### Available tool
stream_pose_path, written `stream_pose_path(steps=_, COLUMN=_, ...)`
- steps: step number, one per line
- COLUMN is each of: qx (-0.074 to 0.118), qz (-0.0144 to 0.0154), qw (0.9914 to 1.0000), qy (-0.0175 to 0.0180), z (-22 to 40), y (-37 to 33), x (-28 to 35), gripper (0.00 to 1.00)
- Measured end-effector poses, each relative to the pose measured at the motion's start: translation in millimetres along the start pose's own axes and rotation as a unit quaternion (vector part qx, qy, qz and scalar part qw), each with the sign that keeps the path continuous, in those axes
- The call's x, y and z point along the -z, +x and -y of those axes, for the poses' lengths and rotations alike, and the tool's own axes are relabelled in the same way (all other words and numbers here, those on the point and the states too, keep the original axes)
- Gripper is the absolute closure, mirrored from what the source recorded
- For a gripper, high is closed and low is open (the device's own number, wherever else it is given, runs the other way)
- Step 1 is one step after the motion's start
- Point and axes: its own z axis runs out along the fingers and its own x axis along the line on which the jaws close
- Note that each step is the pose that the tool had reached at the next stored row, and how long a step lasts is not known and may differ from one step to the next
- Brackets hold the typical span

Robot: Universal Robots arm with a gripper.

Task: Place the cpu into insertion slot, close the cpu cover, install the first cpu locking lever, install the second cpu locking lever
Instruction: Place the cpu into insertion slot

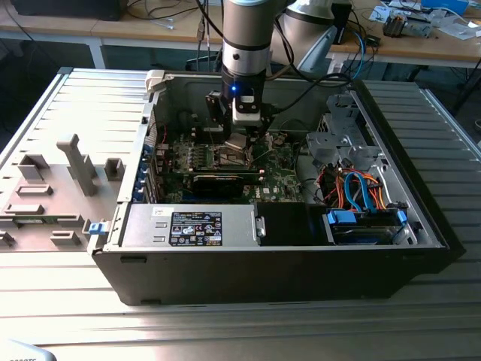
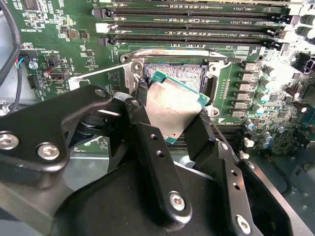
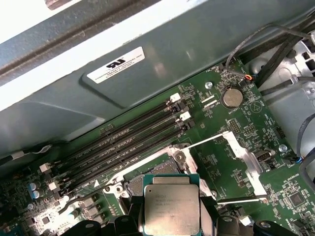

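The cpu is being gripped edgewise by the hand, tilted just above the insertion slot, for alignment.

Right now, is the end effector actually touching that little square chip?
Touching. In the second wrist view the two black fingers of the end effector clamp opposite edges of the cpu, holding it over the insertion slot.

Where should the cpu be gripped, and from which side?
Take the cpu by two opposite edges, from above its metal face, as the gripper holds it now over the insertion slot. It is a thin flat square: only the edges offer purchase, and the underside is left free.
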Motion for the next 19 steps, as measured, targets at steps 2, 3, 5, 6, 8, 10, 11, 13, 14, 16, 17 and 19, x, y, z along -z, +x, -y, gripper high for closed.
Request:
stream_pose_path(steps=2, qx=-0.002, qz=0.0001, qw=1.00000, qy=-0.0001, z=0.0, y=0.0, x=0.0, gripper=0.46)
stream_pose_path(steps=3, qx=-0.003, qz=0.0001, qw=0.99999, qy=-0.0001, z=0.0, y=0.0, x=0.0, gripper=0.46)
stream_pose_path(steps=5, qx=-0.005, qz=0.0002, qw=0.99999, qy=-0.0001, z=0.0, y=0.0, x=-0.1, gripper=0.46)
stream_pose_path(steps=6, qx=-0.006, qz=0.0002, qw=0.99998, qy=-0.0002, z=0.0, y=0.0, x=-0.1, gripper=0.46)
stream_pose_path(steps=8, qx=-0.009, qz=0.0002, qw=0.99996, qy=-0.0002, z=0.0, y=0.0, x=-0.1, gripper=0.46)
stream_pose_path(steps=10, qx=-0.012, qz=0.0003, qw=0.99993, qy=-0.0002, z=0.0, y=0.0, x=-0.1, gripper=0.46)
stream_pose_path(steps=11, qx=-0.013, qz=0.0004, qw=0.99991, qy=-0.0002, z=0.0, y=0.0, x=-0.1, gripper=0.46)
stream_pose_path(steps=13, qx=-0.015, qz=0.0004, qw=0.99989, qy=-0.0003, z=0.0, y=0.0, x=-0.1, gripper=0.46)
stream_pose_path(steps=14, qx=-0.016, qz=0.0004, qw=0.99988, qy=-0.0003, z=0.0, y=0.0, x=-0.1, gripper=0.46)
stream_pose_path(steps=16, qx=-0.018, qz=0.0005, qw=0.99984, qy=-0.0003, z=0.0, y=0.0, x=-0.1, gripper=0.46)
stream_pose_path(steps=17, qx=-0.018, qz=0.0005, qw=0.99983, qy=-0.0003, z=0.0, y=0.0, x=-0.1, gripper=0.46)
stream_pose_path(steps=19, qx=-0.020, qz=0.0006, qw=0.99979, qy=-0.0004, z=0.0, y=0.0, x=-0.2, gripper=0.46)
